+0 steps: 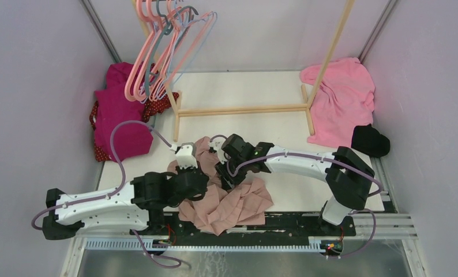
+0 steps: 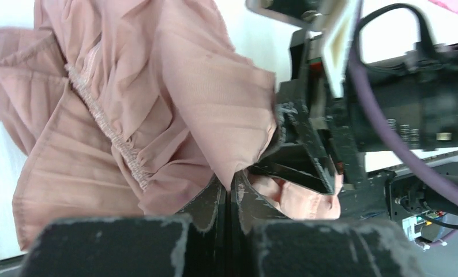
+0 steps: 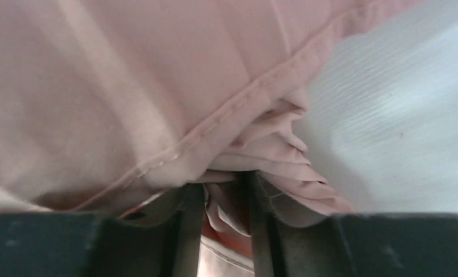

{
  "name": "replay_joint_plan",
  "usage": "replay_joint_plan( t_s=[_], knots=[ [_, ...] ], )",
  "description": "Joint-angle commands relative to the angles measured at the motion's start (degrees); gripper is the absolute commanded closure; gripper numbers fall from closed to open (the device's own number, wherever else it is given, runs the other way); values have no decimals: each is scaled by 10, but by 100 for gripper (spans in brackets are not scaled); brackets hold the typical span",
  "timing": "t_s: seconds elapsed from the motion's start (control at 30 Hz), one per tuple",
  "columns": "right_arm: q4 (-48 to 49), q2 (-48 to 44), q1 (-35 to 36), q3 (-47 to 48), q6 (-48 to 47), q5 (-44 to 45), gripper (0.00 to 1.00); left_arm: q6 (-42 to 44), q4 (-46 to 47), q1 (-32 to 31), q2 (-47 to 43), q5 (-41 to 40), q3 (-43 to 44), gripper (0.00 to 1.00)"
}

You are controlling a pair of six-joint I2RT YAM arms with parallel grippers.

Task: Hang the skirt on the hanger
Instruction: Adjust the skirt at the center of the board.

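Observation:
The dusty-pink skirt (image 1: 232, 202) lies crumpled on the white table between the two arms. My left gripper (image 1: 203, 173) is shut, pinching a fold of the skirt (image 2: 157, 115) at its fingertips (image 2: 231, 193). My right gripper (image 1: 225, 178) is just to the right of it, closing on a bunch of skirt folds (image 3: 255, 156) that fill the narrow gap between its jaws (image 3: 226, 202). It also shows in the left wrist view (image 2: 301, 161) with pink cloth between its jaws. Several pink and grey hangers (image 1: 163, 52) hang on the rack at the far left, away from both grippers.
A wooden clothes rack (image 1: 244, 109) stands across the back of the table. A magenta garment (image 1: 120, 115) lies at the far left. A pink cloth (image 1: 342, 98) and a black item (image 1: 370, 140) lie at the far right. Purple walls enclose the sides.

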Motion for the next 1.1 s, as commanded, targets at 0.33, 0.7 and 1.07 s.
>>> replay_joint_plan(
  t_s=[0.33, 0.7, 1.07],
  knots=[
    [-229, -136, -66, 271, -97, 117, 92, 256, 22, 38, 151, -46, 371, 92],
    [-352, -127, -134, 532, -131, 190, 99, 430, -20, 103, 287, -41, 712, 88],
    [-385, -152, -150, 589, -141, 249, 99, 525, -44, 143, 336, -106, 834, 80]
  ],
)
